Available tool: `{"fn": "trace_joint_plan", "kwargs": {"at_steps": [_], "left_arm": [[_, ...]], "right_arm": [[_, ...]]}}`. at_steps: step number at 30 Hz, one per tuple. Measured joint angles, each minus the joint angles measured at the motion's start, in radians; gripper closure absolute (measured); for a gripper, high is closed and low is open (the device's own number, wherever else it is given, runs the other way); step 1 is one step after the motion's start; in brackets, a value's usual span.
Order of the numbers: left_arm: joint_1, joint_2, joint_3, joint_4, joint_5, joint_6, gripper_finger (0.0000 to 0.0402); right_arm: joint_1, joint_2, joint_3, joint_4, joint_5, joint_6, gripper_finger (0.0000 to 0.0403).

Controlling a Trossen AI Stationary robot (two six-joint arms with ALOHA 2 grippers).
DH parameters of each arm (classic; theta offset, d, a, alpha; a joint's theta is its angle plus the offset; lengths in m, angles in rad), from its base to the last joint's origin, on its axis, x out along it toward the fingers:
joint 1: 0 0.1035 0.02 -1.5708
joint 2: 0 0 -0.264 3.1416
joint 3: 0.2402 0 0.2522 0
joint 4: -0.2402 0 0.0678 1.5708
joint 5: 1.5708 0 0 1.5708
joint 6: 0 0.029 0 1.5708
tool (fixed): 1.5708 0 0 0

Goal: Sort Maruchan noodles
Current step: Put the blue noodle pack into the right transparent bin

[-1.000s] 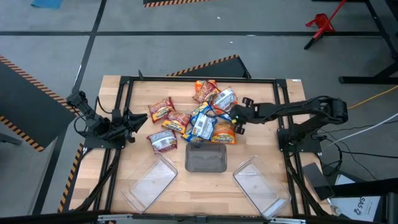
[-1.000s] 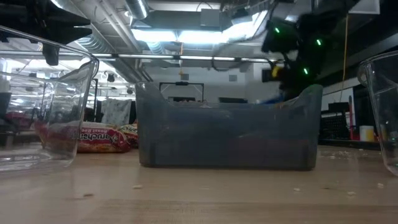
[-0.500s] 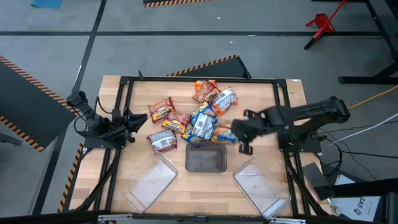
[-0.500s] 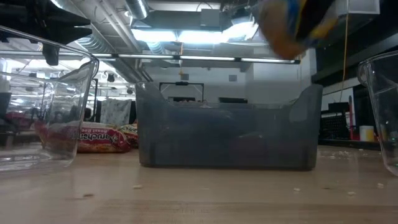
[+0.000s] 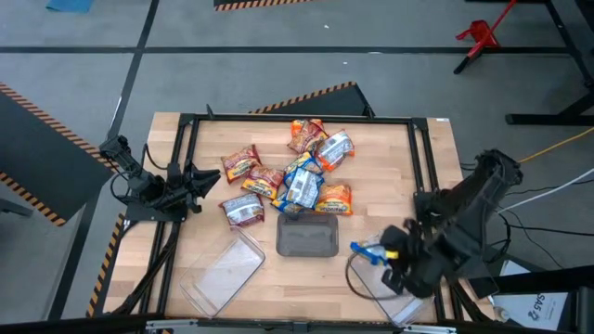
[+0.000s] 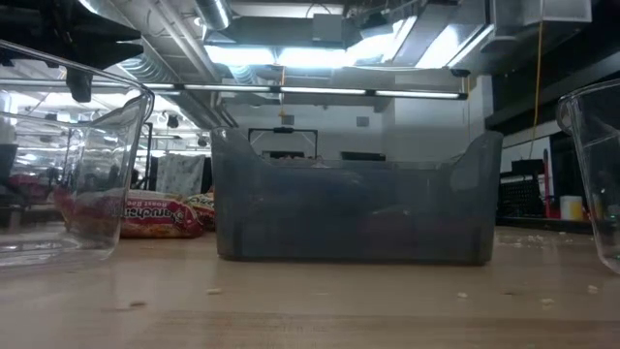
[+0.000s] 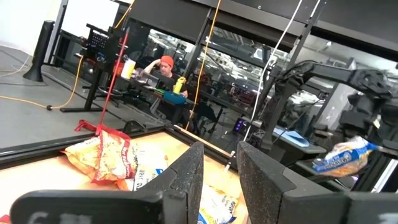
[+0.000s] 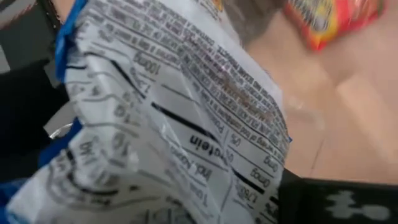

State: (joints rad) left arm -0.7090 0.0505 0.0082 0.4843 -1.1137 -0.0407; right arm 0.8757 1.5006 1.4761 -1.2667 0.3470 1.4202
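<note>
A pile of orange, red and blue-and-white noodle packets lies on the far middle of the table. My right gripper hovers over the right clear tray near the table's near right corner, shut on a blue-and-white packet. That packet's printed back fills the right wrist view. My left gripper waits open at the table's left side, pointing toward the pile. In the low view a red packet shows through a tray wall, and my left gripper shows at the top left. My right gripper holds the blue-and-white packet by one end, pinched between its fingers. The packet is lifted clear above the right clear tray and sticks out from the fingers toward the table's left. The packet itself hides the place of contact in the wrist view.
Three trays sit along the near side: a clear one at the left, a dark one in the middle and the clear one at the right. A black frame rail borders the table. Bare wood lies right of the pile.
My right gripper has swung from the pile's right side toward the near right corner, turning as it went, and carried the blue-and-white packet lifted clear to a spot over the right clear tray. The rest of the pile has stayed put.
</note>
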Motion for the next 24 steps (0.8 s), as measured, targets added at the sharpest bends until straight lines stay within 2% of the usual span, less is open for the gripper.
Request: {"fn": "trace_joint_plan", "kwargs": {"at_steps": [3,7,13,19,24], "left_arm": [[0.000,0.000,0.000,-0.006,0.000,0.001,0.0310],[0.000,0.000,0.000,-0.006,0.000,0.001,0.0310],[0.000,0.000,0.000,-0.006,0.000,0.001,0.0310],[0.000,0.000,0.000,-0.006,0.000,0.001,0.0310],[0.000,0.000,0.000,-0.006,-0.001,0.001,0.0310]], "right_arm": [[0.054,0.042,0.000,-0.001,0.000,0.128,0.0358],[0.089,0.111,0.000,-0.052,-0.037,0.222,0.0332],[0.084,0.226,0.000,-0.145,-0.123,0.225,0.0337],[0.080,0.295,0.000,-0.202,-0.121,0.200,0.0345],[0.080,0.316,0.000,-0.201,-0.104,0.169,0.0328]]}}
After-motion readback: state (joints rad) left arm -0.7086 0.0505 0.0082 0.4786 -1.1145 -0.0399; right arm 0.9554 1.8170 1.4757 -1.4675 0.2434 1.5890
